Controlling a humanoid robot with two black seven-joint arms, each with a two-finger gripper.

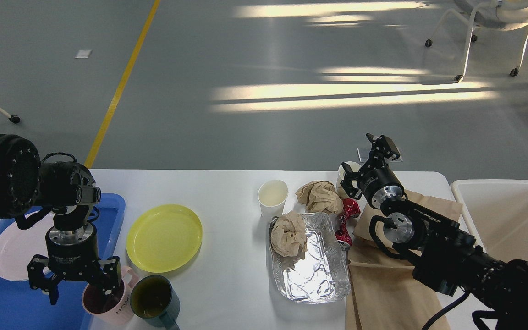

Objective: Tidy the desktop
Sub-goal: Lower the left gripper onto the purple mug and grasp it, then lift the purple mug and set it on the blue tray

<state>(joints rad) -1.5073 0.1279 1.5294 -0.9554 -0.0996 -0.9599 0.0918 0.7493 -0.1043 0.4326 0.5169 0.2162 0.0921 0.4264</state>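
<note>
The worktop (227, 192), white with rounded corners, fills the lower half of the head view and carries everything but the bin. At its 9 o'clock edge sits a blue tray (108, 215) with a pale pink plate (12, 252) lying in it. Just beside the tray, toward 3 o'clock, lies a yellow plate (164, 237). At 6 o'clock from that plate stand a pink mug (119, 303) and a dark green mug (155, 300), touching or nearly so.

The left claw (77, 286) points down with its fingers spread wide, straddling the tray-side wall of the pink mug: one fingertip reaches inside the mug, the other hangs outside it over the tray edge.

Near the middle stands a white paper cup (272, 196). At 5 o'clock from it lies a foil tray (312, 270) with a crumpled brown paper ball (288, 233) in its far end. A second paper ball (319, 196) rests just beyond the foil, beside a crushed red can (347, 220). Brown paper bags (383, 293) lie flat under the right arm.

The right claw (365, 160) hangs at the far edge with its fingers parted, gripping nothing, next to another white cup (346, 170). A white bin (511, 215) stands off the worktop at 3 o'clock.
</note>
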